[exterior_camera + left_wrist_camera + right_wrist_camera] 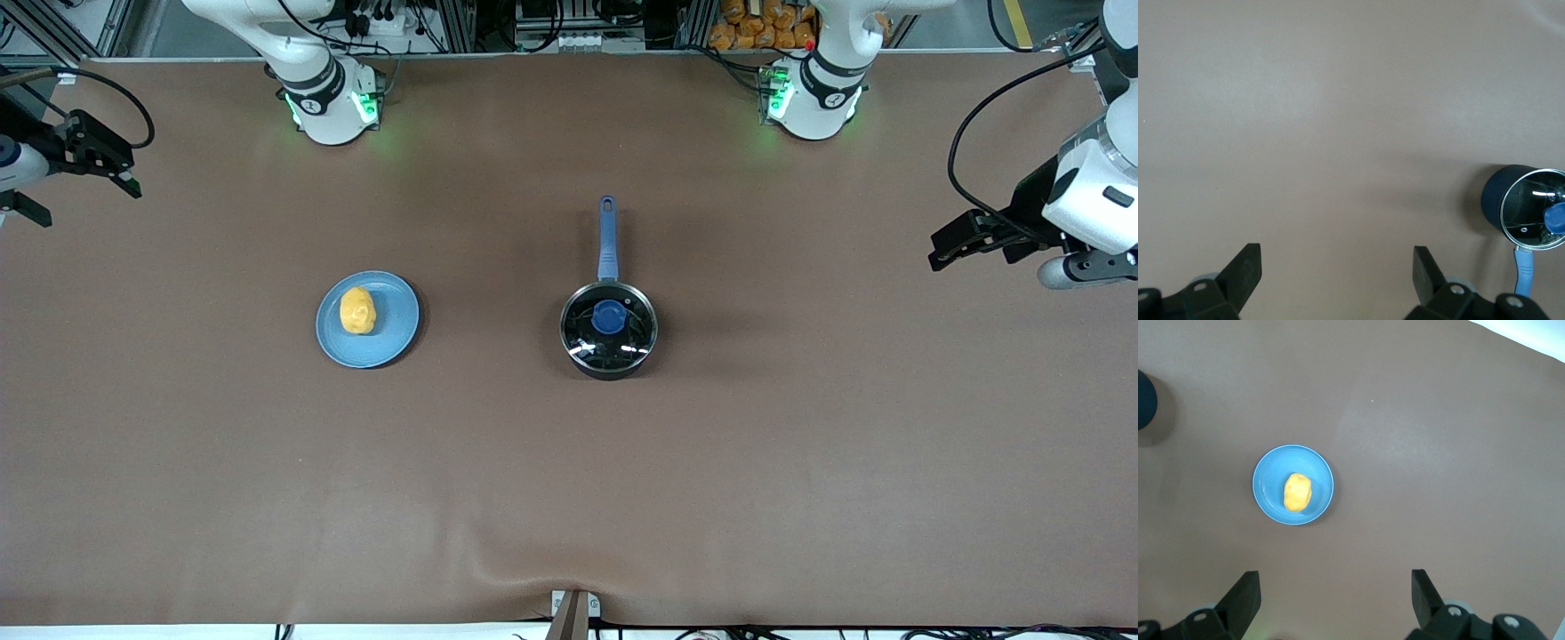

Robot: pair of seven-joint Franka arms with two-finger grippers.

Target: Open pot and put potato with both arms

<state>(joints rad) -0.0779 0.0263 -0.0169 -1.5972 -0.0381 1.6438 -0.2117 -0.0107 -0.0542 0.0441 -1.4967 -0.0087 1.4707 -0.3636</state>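
Observation:
The black pot point(609, 331) stands mid-table with its glass lid and blue knob point(608, 316) on and its blue handle point(606, 238) pointing toward the robots' bases. It also shows in the left wrist view point(1528, 207). The yellow-orange potato point(358, 311) lies on a light-blue plate point(391, 342), toward the right arm's end; it shows in the right wrist view point(1297, 493). My left gripper point(947, 248) is open and empty, up at the left arm's end of the table. My right gripper point(124, 174) is open and empty, up at the right arm's end.
The brown table cover point(569, 480) spreads wide around the plate and pot. The light-blue plate also shows in the right wrist view point(1268, 500). A small bracket point(573, 612) sits at the table's edge nearest the front camera. Cables trail from both arms.

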